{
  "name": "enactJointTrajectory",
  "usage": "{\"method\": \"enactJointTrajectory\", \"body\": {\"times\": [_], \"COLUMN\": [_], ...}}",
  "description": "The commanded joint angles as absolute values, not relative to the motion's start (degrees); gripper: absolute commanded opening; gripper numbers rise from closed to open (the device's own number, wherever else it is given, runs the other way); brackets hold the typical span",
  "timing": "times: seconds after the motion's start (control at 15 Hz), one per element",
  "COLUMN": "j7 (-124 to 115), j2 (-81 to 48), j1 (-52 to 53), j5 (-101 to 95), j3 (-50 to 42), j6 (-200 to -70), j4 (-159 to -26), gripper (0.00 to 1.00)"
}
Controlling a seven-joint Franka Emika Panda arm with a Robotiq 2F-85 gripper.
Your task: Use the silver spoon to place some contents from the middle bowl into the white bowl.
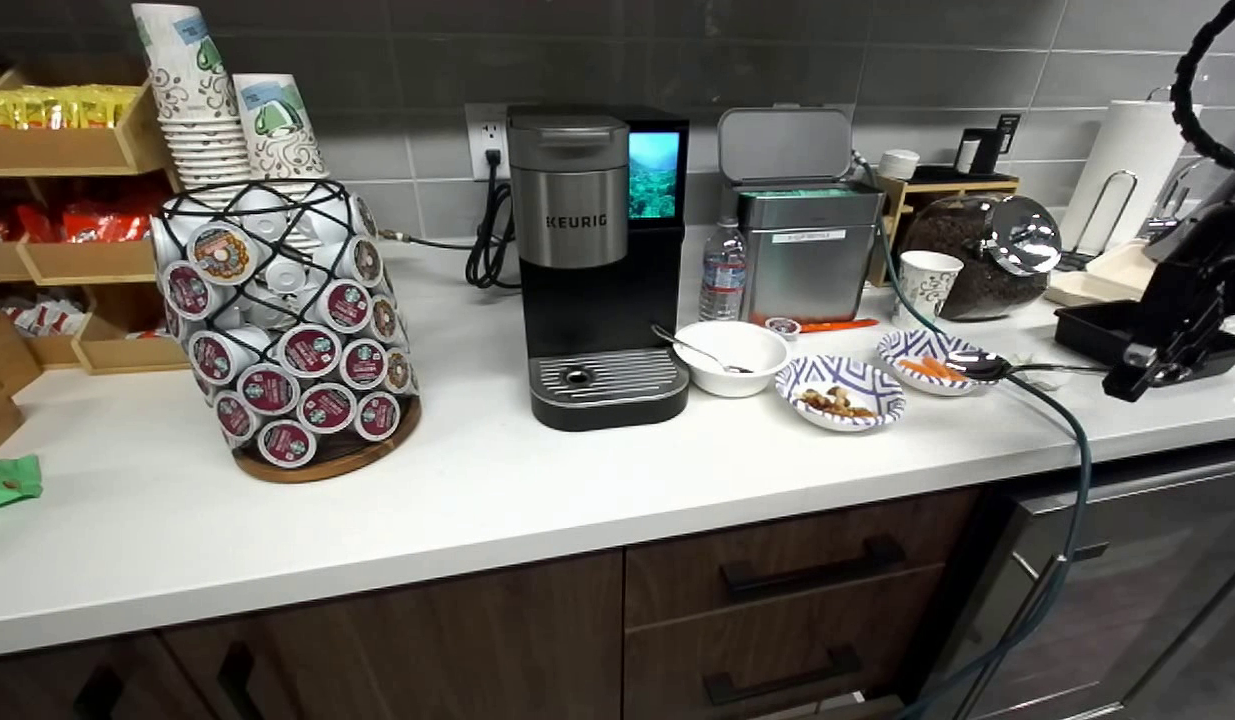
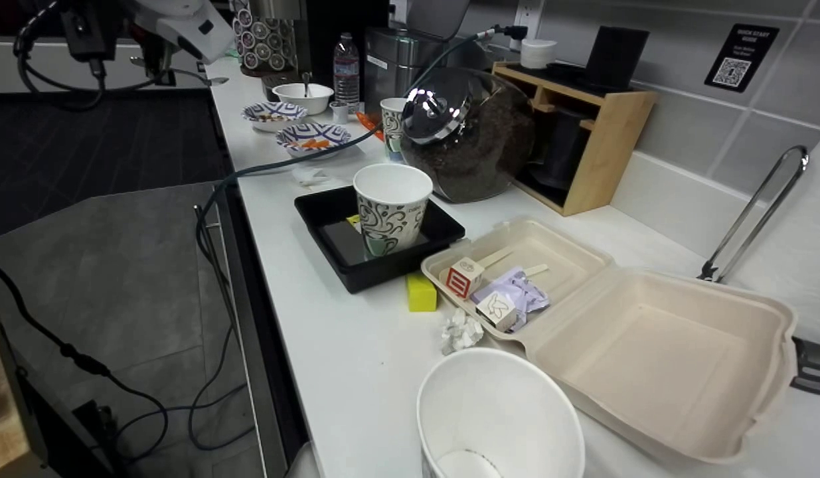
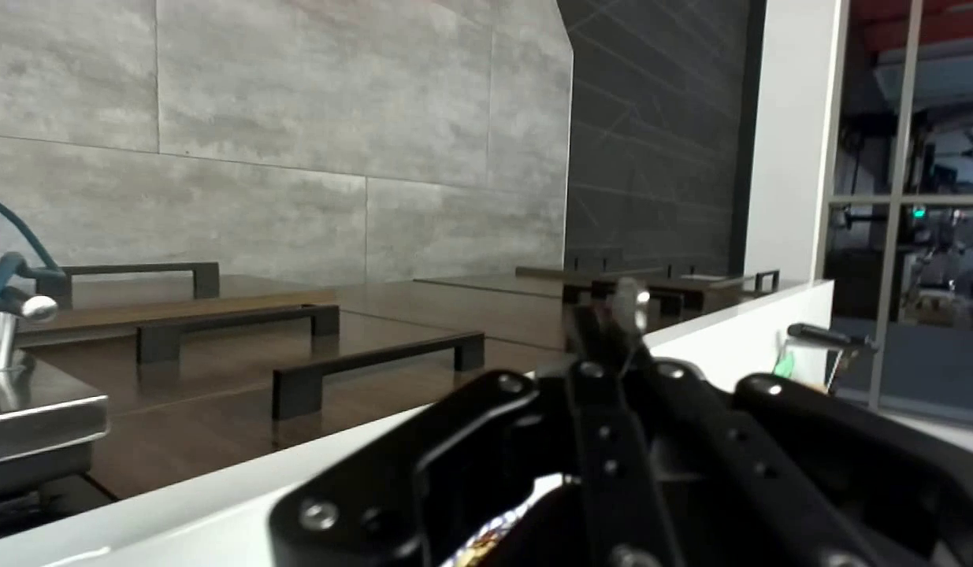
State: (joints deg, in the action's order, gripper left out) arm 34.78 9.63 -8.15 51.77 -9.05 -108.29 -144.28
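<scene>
The middle bowl (image 1: 837,372), with its blue-and-white rim, stands on the counter in both exterior views (image 2: 271,126). The tan-brown contents (image 1: 835,404) lie in it; a strip of bowl and contents shows at the bottom of the wrist view (image 3: 486,539). The plain white bowl (image 1: 722,384) stands beside it with a spoon (image 1: 712,358) leaning inside; the bowl also shows in an exterior view (image 2: 310,107). My gripper (image 1: 1125,375) is shut on a silver spoon (image 2: 217,81), held above counter height near the front edge, apart from the bowls. I cannot tell whether this spoon carries anything.
A bluer patterned bowl (image 1: 917,347) with orange sticks stands beside the middle bowl. The coffee machine (image 1: 592,300), water bottle (image 1: 723,275), metal bin (image 1: 812,245) and paper cup (image 1: 925,285) stand around. A teal cable (image 2: 270,166) crosses the counter; a black tray (image 2: 330,245) lies farther along.
</scene>
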Motion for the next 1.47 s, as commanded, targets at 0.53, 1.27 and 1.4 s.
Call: {"method": "enactJointTrajectory", "body": {"times": [0.53, 1.27, 1.4], "j7": [30.18, 17.28, 19.05], "j2": [3.47, -19.31, -17.34], "j1": [-5.69, -11.50, -11.45], "j5": [57.40, 55.25, 55.15], "j3": [-8.47, -10.61, -10.15], "j6": [-93.80, -70.06, -71.23], "j4": [-131.91, -106.85, -109.71], "gripper": [0.01, 0.01, 0.04]}}
